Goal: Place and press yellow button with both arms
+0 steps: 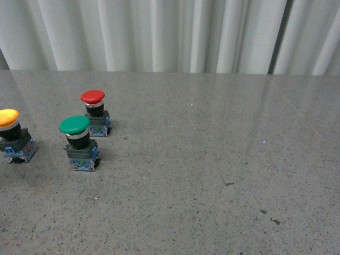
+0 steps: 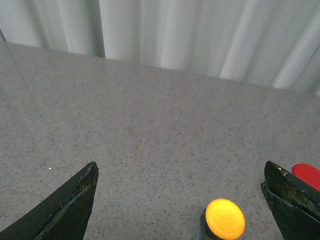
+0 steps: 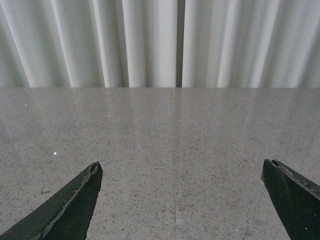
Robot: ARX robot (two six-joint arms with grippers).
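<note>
A grey speckled tabletop (image 1: 212, 175) is backed by a white curtain (image 1: 159, 32). The yellow button (image 1: 9, 118) is partly cropped in the front view. The left gripper (image 2: 180, 167) and right gripper (image 3: 181, 164) are spread wide.

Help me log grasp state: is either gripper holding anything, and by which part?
Nothing is held. Both the left gripper and the right gripper are open and empty; the yellow button stands untouched on the table.

Front, left wrist views share yellow button (image 2: 225, 218), probably red button (image 2: 307, 174).
</note>
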